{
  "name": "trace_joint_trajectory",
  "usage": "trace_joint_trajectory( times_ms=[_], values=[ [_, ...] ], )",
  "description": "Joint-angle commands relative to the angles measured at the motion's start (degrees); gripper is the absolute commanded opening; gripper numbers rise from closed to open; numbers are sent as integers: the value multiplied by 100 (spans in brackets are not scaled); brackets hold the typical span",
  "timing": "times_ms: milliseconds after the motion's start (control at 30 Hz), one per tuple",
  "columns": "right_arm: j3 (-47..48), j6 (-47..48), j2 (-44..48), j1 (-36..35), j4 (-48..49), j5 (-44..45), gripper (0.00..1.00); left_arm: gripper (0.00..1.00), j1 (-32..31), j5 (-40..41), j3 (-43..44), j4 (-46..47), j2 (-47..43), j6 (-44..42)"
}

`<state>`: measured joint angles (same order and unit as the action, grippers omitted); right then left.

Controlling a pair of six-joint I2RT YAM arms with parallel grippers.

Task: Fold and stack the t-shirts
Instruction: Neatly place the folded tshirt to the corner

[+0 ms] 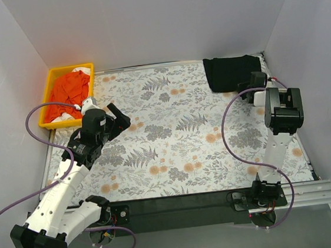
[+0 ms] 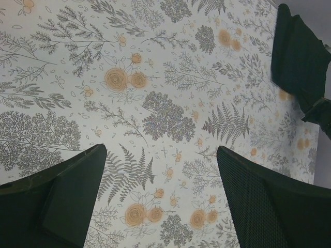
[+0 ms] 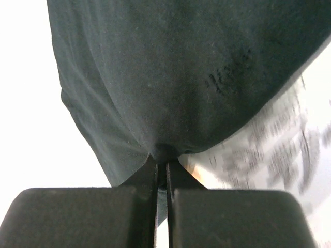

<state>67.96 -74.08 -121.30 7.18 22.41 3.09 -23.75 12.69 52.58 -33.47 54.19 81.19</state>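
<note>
Top view: the black t-shirt (image 1: 231,72) lies folded at the far right corner of the table (image 1: 179,140), on the floral cover. Your right gripper (image 1: 254,82) sits at the shirt's near right edge, touching it. Your left gripper (image 1: 120,118) is over the left part of the table, well apart from the shirt and just beside the yellow tray (image 1: 49,73). The tray is at the far left corner and holds a heap of orange cloth (image 1: 70,89) with a bit of white showing.

Left wrist view: the left gripper (image 2: 160,201) stands wide, with one dark finger (image 2: 72,196) low on the left and the other low on the right. There is nothing between them but the floral cover. The black t-shirt (image 2: 297,57) shows at the upper right, far from the fingers.

Right wrist view: the right gripper (image 3: 161,175) is pressed together, fingers flat against each other with only a hairline seam between. The black t-shirt (image 3: 170,77) fills the frame above them, and its cloth puckers to a point at the fingertips – pinched there by its edge. A faint mark shows on the cloth to the upper right, too blurred to read
</note>
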Motion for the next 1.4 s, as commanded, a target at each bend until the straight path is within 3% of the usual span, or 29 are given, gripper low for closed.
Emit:
trace_joint_trajectory(
  times_ms=[0, 133, 233, 333, 367, 433, 467, 567, 700, 867, 1000, 1067, 1167, 1367],
  values=[
    [427, 508, -140, 204, -298, 16, 1, 81, -16, 173, 200, -133, -32, 143],
    [1138, 1167, -499, 433, -781, -457, 1, 81, -16, 190, 157, -124, -58, 213],
    [1562, 1502, -641, 521, -1072, -696, 9, 81, -7, 181, 139, -107, -76, 213],
    [1518, 1625, -510, 556, -1160, -696, 25, 81, -16, 155, 165, -115, -67, 196],
    [1431, 1634, -440, 548, -1178, -626, 37, 81, -16, 146, 174, -133, -76, 187],
    [1071, 1643, -141, 556, -1204, -564, 46, 81, -16, 120, 174, -186, -119, 169],
    [548, 1869, 356, 548, -1222, -512, 55, 81, -7, 111, 165, -308, -276, 143],
    [263, 2020, 649, 548, -1301, -555, 59, 82, -16, 102, 156, -422, -409, 125],
    [-344, 2659, 1597, 548, -1643, -853, 63, 85, -16, 67, 147, -651, -821, 99],
    [-573, 3873, 2688, 548, -3310, -934, 64, 89, -16, 111, 262, -1099, -1200, -32],
    [-1092, 4647, 4468, 556, -4006, -591, 66, 91, -16, 199, 376, -1310, -1517, -260],
    [-1223, 5094, 5095, 548, -4349, -389, 67, 98, -16, 225, 394, -1415, -1674, -366],
    [-1294, 5648, 6569, 548, -4965, -64, 68, 98, -130, 444, 420, -1565, -1894, -481],
    [-1382, 6186, 8601, 556, -5721, 253, 90, 98, -385, 1033, 367, -1698, -2316, -709]
  ],
)
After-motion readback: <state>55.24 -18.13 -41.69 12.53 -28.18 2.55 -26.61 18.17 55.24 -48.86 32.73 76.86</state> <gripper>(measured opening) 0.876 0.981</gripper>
